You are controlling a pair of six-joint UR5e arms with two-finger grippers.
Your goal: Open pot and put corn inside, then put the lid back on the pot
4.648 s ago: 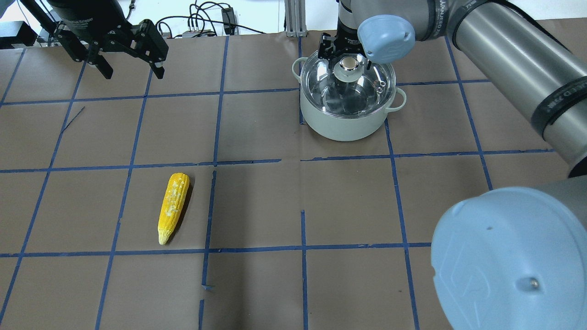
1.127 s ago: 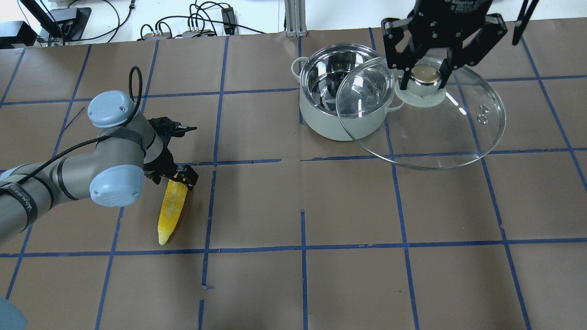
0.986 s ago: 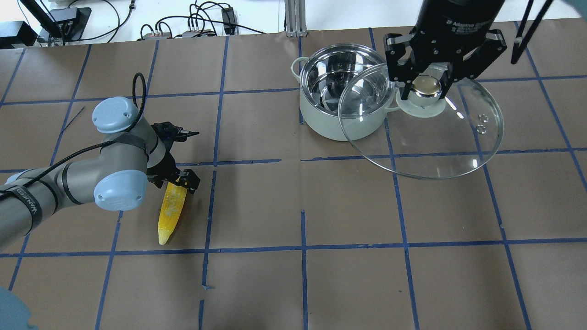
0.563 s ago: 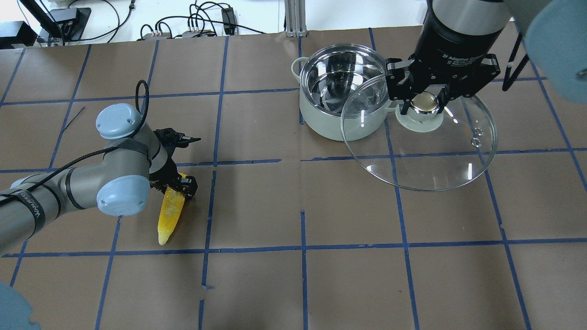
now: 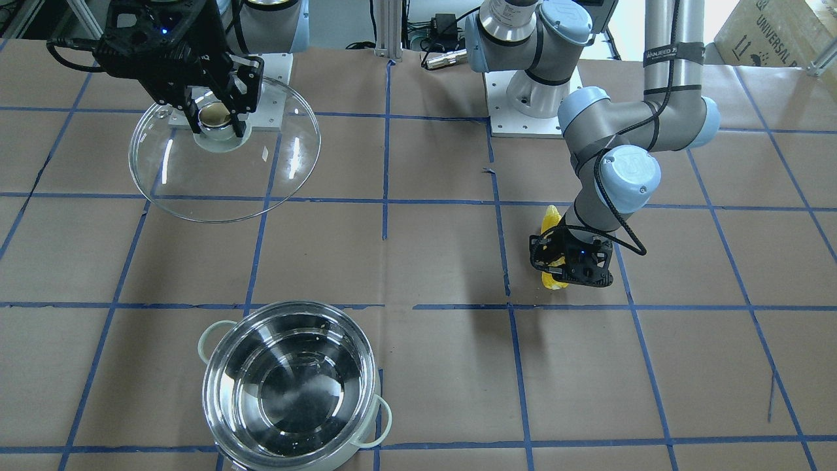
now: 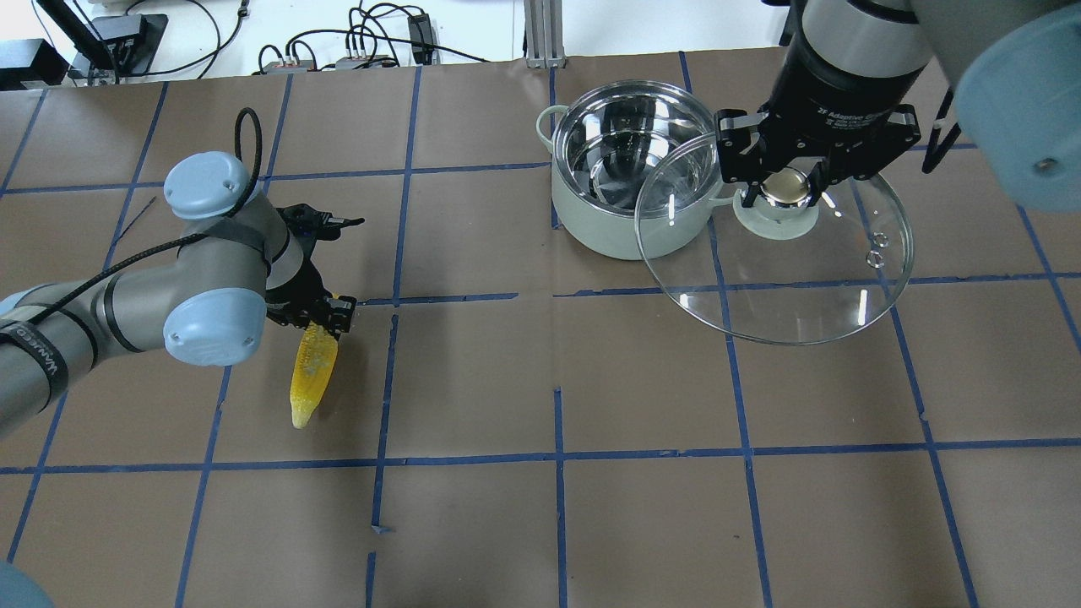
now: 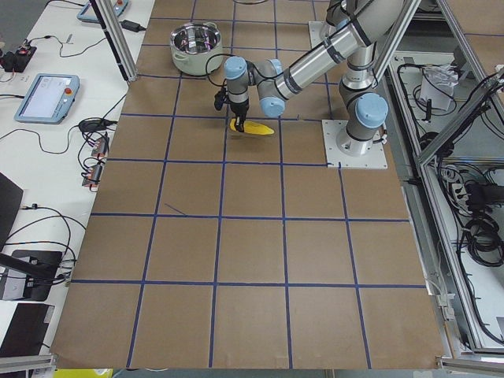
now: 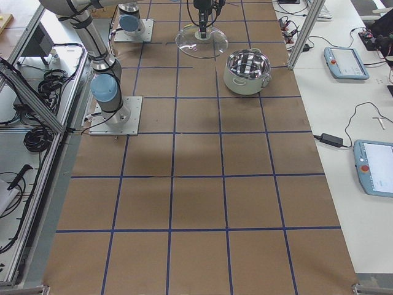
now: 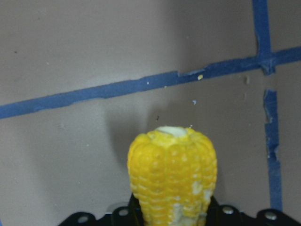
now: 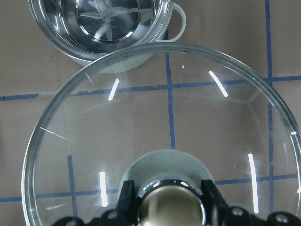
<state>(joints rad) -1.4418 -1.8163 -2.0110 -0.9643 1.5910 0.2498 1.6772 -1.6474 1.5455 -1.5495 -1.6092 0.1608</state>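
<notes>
The yellow corn [image 6: 309,382] hangs just above the table, left of its middle, tip toward me. My left gripper [image 6: 325,315] is shut on its thick end; the left wrist view shows the cob [image 9: 172,175] between the jaws. The steel pot [image 6: 629,160] stands open and empty at the far right of centre. My right gripper [image 6: 785,187] is shut on the gold knob of the glass lid [image 6: 802,287] and holds it in the air just right of the pot, overlapping its near right rim. The front view shows the pot [image 5: 288,386], lid [image 5: 222,176] and corn [image 5: 552,219].
Brown paper with a blue tape grid [image 6: 557,380] covers the table. Cables and plugs [image 6: 363,51] lie beyond the far edge. The left arm's elbow [image 6: 207,325] hangs over the table beside the corn. The arm bases [image 5: 533,98] stand at my side.
The right gripper lifted the lid off the pot and carried it right, then lower. The left arm came down and shut on the corn's thick end; the cob has risen slightly off the table.
</notes>
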